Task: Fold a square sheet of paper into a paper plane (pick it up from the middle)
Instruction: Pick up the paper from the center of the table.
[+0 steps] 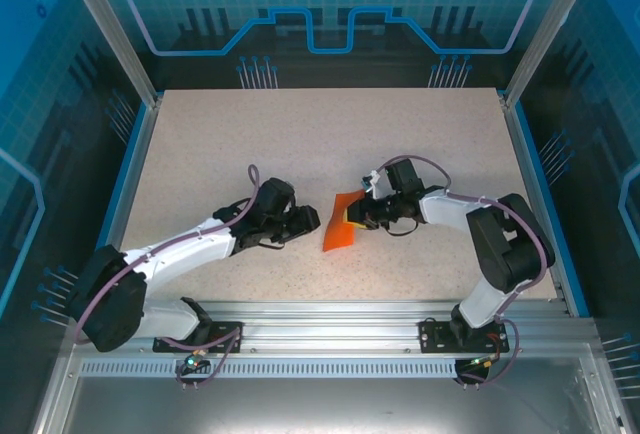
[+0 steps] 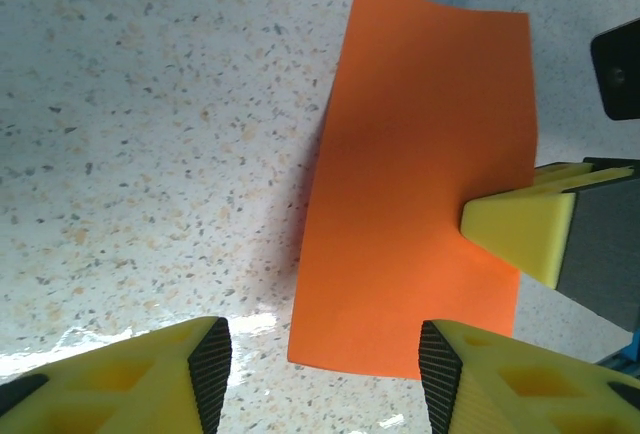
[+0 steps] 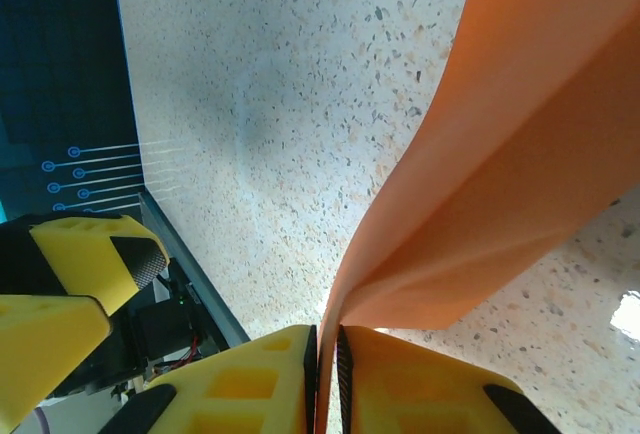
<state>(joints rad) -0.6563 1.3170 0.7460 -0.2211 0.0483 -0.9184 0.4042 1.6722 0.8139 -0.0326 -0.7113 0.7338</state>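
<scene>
Listing item one: thin, bright orange paper sheet [image 1: 335, 234], plain and unmarked, doubled over into an oblong. Location: middle of the pale speckled stone-look surface [image 1: 300, 134], between the two arms. Condition: one end rests near the surface and the other is lifted. In the right wrist view the sheet [image 3: 500, 154] rises in a curve, with two layers parting just above the grip.

Item two: right pincer [image 1: 352, 219], black body with yellow fingers. State: closed tight on one edge of the orange paper sheet, which is pinched flat between the dark pads [image 3: 343, 374] with only a sliver of gap. The left wrist view shows one of its yellow fingers [image 2: 520, 229] pressed against the sheet's side edge.

Item three: left pincer [image 2: 325, 374], same make. State: about half open and gripping nothing. Its two yellow fingertips stand either side of the sheet's near edge, which lies just ahead of the gap. Whether a tip touches the paper cannot be told. From above, it sits just beside the sheet, opposite the right pincer.
</scene>
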